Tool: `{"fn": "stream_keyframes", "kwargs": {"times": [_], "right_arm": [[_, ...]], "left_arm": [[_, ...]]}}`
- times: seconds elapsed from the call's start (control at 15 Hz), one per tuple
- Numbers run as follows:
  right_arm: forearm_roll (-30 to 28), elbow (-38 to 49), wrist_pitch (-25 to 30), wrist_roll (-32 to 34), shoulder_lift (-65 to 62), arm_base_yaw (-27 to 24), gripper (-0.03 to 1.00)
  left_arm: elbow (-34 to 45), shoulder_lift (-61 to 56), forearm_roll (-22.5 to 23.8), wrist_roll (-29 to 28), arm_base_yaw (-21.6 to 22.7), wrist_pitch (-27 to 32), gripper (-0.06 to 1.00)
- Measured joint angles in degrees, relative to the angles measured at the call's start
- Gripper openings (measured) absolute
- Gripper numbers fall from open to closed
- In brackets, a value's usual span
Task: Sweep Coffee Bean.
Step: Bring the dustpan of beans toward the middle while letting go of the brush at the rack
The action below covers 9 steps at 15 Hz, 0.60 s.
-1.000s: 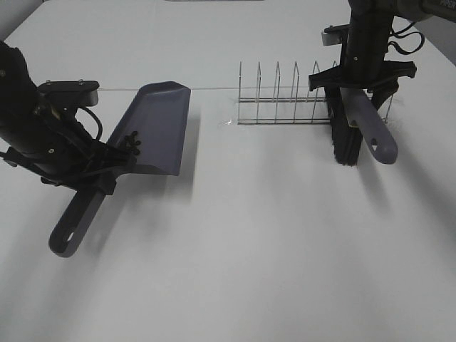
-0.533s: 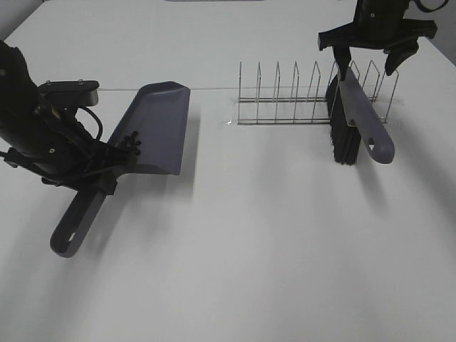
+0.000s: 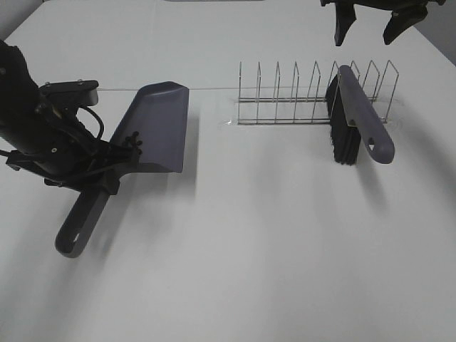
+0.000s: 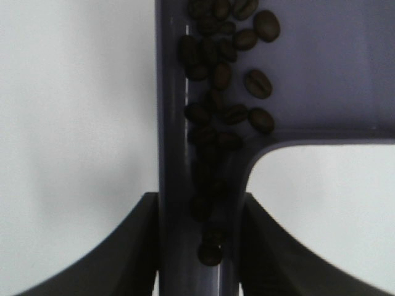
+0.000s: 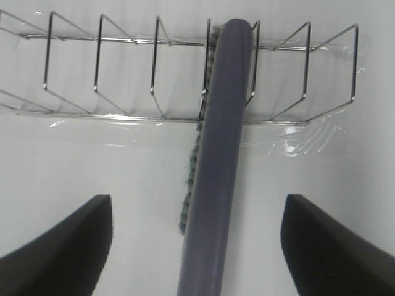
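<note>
**Status, left to right**

1. Left gripper (image 4: pixel 197 209): the claw is pressed together on the handle of the dustpan (image 3: pixel 160 125), one jaw on each side. You see the pan held at the left of the table (image 3: pixel 249 249), its handle pointing near.
2. The coffee bean (image 4: pixel 222 74) cluster lies inside the dustpan, bunched at the handle end. Several beans sit in the handle channel, down between the jaws.
3. Wire rack (image 3: pixel 296 121): it stands far and right of centre. The brush (image 3: pixel 360 114) rests in one of its right-hand slots, bristles down, handle sloping near.
4. Right gripper (image 3: pixel 365 32): the claw is spread wide, pinching nothing, and hangs above the rack, apart from the brush.

**Progress (judgement)**

Treat the sweeping as done: the beans are in the pan and the brush is parked. What appears left is disposing of the load or setting the dustpan down.

**Limits of view**

- No loose bean shows on the table in the high view, but beans this small could escape it.
- Beans deep in the handle channel are in shadow, so you cannot count them.
- The right arm is cut off at the far edge.
- The left arm covers the dustpan's grip point in the high view.
</note>
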Motion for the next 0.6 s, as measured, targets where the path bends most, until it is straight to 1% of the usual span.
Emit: {"fn": "stream_keyframes", "kwargs": {"times": [0.13, 0.33, 0.4, 0.47, 0.6], "right_arm": [[0.4, 4.3, 0.0, -0.2, -3.0, 0.0, 0.72], [1.5, 16.2, 0.0, -2.3, -10.9, 0.0, 0.72], [1.8, 21.1, 0.0, -2.8, -14.2, 0.0, 0.72], [3.0, 30.7, 0.0, -3.6, -21.1, 0.0, 0.72], [3.0, 39.5, -0.1, -3.8, -28.0, 0.0, 0.72]], "left_arm": [[0.0, 0.0, -0.1, 0.0, -0.1, 0.2, 0.36], [0.0, 0.8, -0.1, 0.0, -2.6, -0.9, 0.36], [0.0, 2.0, -0.1, 0.0, -3.7, -1.8, 0.36], [0.0, 5.1, -0.2, -0.8, -4.7, -3.1, 0.36], [0.0, 7.7, -0.2, -1.9, -4.7, -4.4, 0.36]]}}
